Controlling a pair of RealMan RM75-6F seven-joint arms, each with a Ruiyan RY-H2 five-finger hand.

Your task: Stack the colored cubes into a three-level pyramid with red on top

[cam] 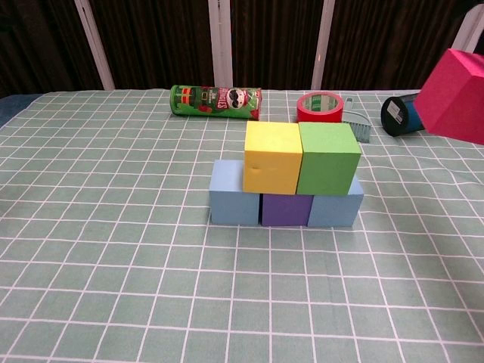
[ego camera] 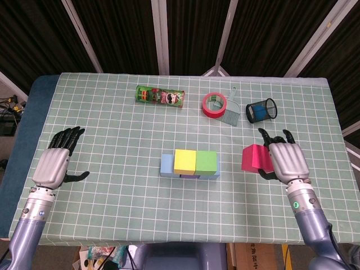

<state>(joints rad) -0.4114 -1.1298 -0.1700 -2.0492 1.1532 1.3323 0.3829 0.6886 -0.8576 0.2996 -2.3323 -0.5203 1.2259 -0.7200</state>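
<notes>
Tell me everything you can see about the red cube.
The red cube is a plain, matte block, pinkish red, looking like foam. The right hand holds it from its right side, lifted off the table and tilted. It sits right of the green cube, apart from the stack. Only the hand touches it.

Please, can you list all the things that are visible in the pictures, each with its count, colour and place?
red cube: 1, red, held off the table, right of the stack
yellow cube: 1, yellow, second level, left
green cube: 1, green, second level, right
light blue cubes: 2, light blue, bottom level, both ends
purple cube: 1, purple, bottom level, middle
chips can: 1, green and red, lying at the far side
tape roll: 1, red, far side
small brush: 1, grey, beside the tape roll
mesh cup: 1, black, tipped over, far right
table: 1, green checked cloth
left hand: 1, holds nothing, left edge
right hand: 1, holds the red cube
</notes>
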